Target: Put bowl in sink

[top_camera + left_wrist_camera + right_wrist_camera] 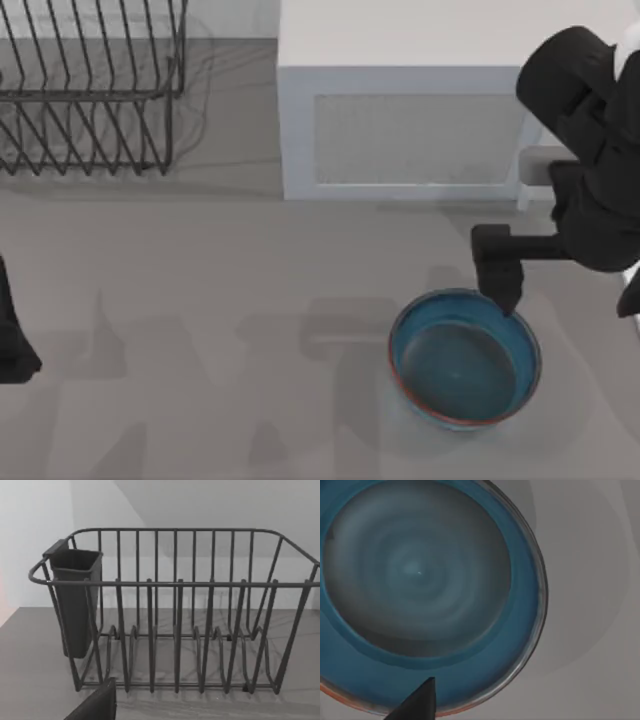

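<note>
The blue-glazed bowl (465, 358) with its thin reddish-brown rim sits upright on the grey counter at the front right. My right gripper (506, 296) hangs over the bowl's far right rim, its tip level with the rim's edge. In the right wrist view the bowl (420, 580) lies close below, and a dark tip of the gripper overlaps its rim. My left arm (12, 345) is parked at the table's left edge. The sink is out of view.
A white microwave (400, 110) stands at the back, just behind the right arm. A dark wire dish rack (90, 90) stands at the back left, and its dark cutlery cup (75, 600) hangs on one end. Open grey counter lies between the bowl and the left arm.
</note>
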Controlling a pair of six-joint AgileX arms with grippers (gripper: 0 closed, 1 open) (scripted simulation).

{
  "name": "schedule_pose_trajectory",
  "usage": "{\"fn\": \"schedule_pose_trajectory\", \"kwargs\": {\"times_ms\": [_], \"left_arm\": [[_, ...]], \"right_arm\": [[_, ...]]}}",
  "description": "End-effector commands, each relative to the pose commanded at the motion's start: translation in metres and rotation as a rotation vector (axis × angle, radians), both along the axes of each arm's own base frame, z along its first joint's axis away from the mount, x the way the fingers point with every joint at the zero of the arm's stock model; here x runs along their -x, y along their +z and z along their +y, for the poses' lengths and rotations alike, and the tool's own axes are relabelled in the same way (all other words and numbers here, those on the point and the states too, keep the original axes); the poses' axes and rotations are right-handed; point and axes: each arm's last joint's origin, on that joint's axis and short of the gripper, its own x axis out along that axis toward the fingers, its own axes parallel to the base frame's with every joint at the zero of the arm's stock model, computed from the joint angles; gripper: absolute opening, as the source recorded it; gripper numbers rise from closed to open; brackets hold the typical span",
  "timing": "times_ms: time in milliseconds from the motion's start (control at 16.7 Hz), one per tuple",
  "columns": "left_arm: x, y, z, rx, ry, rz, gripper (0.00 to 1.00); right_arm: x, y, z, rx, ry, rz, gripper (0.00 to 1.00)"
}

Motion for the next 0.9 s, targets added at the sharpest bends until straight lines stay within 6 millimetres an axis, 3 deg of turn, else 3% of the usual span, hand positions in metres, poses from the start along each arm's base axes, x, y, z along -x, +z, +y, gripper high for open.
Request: {"fn": "schedule_pose_trajectory", "kwargs": {"times_ms": [240,660,900], "left_arm": [[0.0,0.0,0.0,0.0,0.0,0.0,1.0],[0.0,0.0,0.0,0.0,0.0,0.0,1.0],[0.0,0.0,0.0,0.0,0.0,0.0,1.0]], "right_arm": [[-0.002,-0.02,0.002,0.003,0.003,0.004,1.0],[-0.001,-0.095,0.002,0.0,0.004,-0.001,1.0],[0.0,-0.1,0.002,0.001,0.004,0.002,1.0]]}}
